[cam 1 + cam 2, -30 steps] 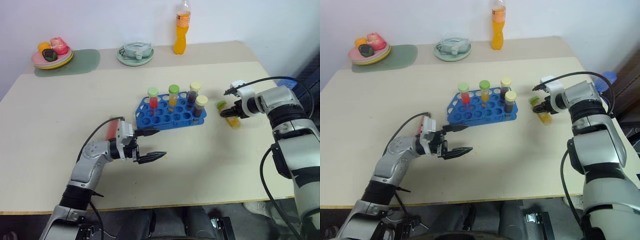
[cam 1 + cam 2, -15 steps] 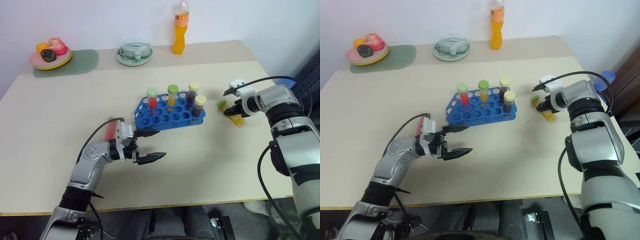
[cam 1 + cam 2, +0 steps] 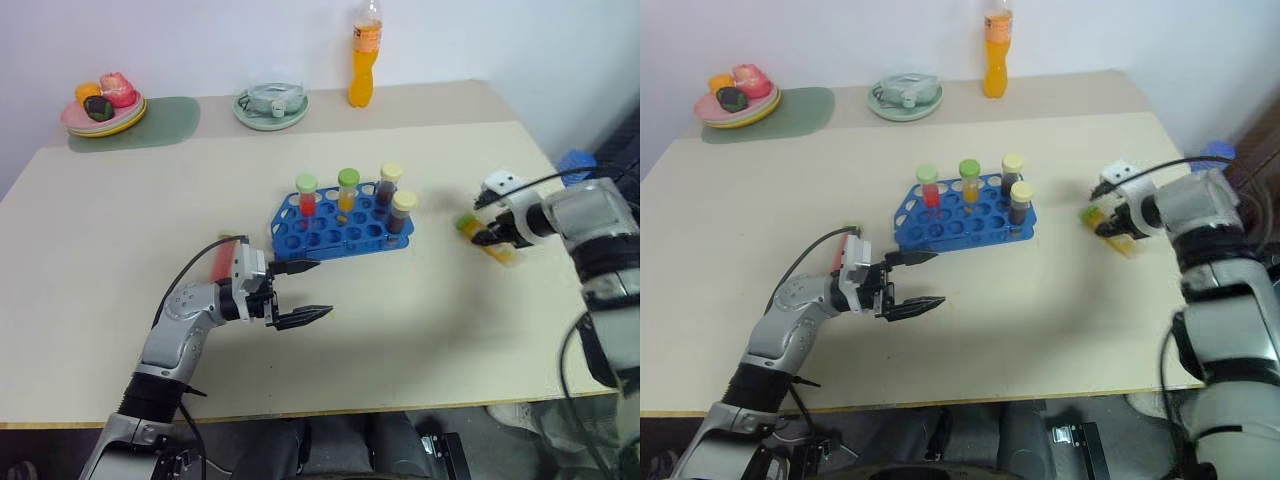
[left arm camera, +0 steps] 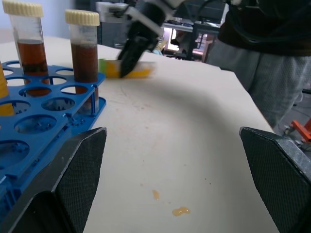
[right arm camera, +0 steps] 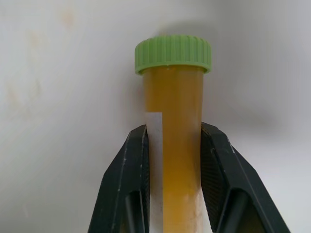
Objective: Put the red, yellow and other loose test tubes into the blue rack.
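The blue rack (image 3: pixel 300 236) stands mid-table. It holds a red tube (image 3: pixel 307 199), a yellow tube (image 3: pixel 346 193) and two dark brown tubes (image 3: pixel 388 190) with cream caps. Right of the rack, my right gripper (image 3: pixel 481 235) is shut on a loose yellow test tube (image 5: pixel 172 160) with a green cap, lying low and nearly level over the table; whether it touches the surface I cannot tell. In front of the rack, my left gripper (image 3: pixel 323 288) is held open and level, nothing between its fingers (image 4: pixel 73 170).
An orange drink bottle (image 3: pixel 364 55), a pale green dish (image 3: pixel 270 108) and a plate of toy food (image 3: pixel 103 106) on a green mat line the far edge. A person's legs (image 4: pixel 262 48) stand past the table's near edge. Small yellow drops (image 4: pixel 180 211) mark the tabletop.
My right gripper has moved to the right, away from the rack, carrying the yellow tube with it. The left arm has kept still.
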Available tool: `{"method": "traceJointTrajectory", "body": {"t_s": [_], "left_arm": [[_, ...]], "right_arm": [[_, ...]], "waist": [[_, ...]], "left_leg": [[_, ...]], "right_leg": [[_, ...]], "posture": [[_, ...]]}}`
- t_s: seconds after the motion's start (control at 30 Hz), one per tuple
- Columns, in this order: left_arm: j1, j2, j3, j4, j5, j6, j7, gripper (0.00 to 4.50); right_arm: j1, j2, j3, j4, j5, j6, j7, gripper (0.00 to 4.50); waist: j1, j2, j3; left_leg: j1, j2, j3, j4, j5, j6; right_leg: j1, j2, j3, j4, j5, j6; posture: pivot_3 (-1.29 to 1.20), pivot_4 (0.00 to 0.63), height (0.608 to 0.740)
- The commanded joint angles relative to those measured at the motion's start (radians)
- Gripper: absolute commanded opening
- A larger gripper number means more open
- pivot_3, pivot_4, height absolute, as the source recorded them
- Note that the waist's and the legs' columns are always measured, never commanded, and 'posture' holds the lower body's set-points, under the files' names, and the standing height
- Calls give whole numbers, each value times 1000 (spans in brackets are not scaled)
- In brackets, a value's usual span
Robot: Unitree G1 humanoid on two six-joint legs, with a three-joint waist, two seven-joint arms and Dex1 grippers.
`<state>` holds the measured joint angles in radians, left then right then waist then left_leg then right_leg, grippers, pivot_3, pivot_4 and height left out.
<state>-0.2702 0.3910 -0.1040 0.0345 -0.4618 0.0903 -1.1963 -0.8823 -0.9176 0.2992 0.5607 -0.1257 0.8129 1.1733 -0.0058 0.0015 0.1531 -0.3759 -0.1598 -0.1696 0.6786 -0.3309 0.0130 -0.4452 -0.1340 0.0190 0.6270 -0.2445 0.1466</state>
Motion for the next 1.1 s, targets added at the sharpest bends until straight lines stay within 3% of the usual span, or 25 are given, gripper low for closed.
{"method": "traceJointTrajectory", "body": {"t_s": [0.03,0.1,0.2,0.3,0.5,0.7,0.8,1.1], "left_arm": [[14,12,12,-25,-7,-13,-6,4500],[16,15,13,-27,-9,-12,-8,4500],[12,19,14,-23,-13,-11,-14,4500],[7,23,18,-12,-24,0,-25,4500],[13,25,39,4,-37,1,-35,4500],[22,38,71,24,-50,9,-42,4500],[26,45,78,26,-50,7,-45,4500],[29,43,91,32,-46,-6,-37,4500]], "right_arm": [[245,-176,-93,-425,106,26,126,787],[422,-225,-194,-610,188,12,150,787],[576,-189,-346,-794,326,41,150,787],[615,21,-466,-919,483,-93,76,787],[579,315,-425,-1006,417,-307,-245,787],[524,557,-342,-888,320,-574,-487,787],[505,675,-336,-825,365,-669,-527,787],[493,798,-255,-668,352,-847,-557,787]], "waist": [[7,0,0],[14,0,0],[13,1,0],[14,0,0],[27,0,0],[16,-1,-1],[10,0,-1],[0,0,-1]], "left_leg": [[-1,0,0,3,0,0],[-1,0,2,3,0,0],[3,0,4,4,0,0],[4,1,4,5,0,-1],[4,0,3,6,0,0],[4,0,3,5,0,0],[4,0,3,4,0,-1],[5,0,2,4,0,-1]], "right_leg": [[-2,0,0,3,0,0],[-2,-1,0,2,0,0],[2,0,1,3,1,-1],[3,0,2,3,3,-1],[3,0,1,3,3,-1],[2,1,1,3,3,-1],[2,1,1,3,3,-1],[2,1,0,4,3,-1]], "posture": [[0,150,740],[0,150,740],[0,150,740],[0,150,740],[0,150,740],[0,150,740],[0,150,740],[0,150,740]]}}
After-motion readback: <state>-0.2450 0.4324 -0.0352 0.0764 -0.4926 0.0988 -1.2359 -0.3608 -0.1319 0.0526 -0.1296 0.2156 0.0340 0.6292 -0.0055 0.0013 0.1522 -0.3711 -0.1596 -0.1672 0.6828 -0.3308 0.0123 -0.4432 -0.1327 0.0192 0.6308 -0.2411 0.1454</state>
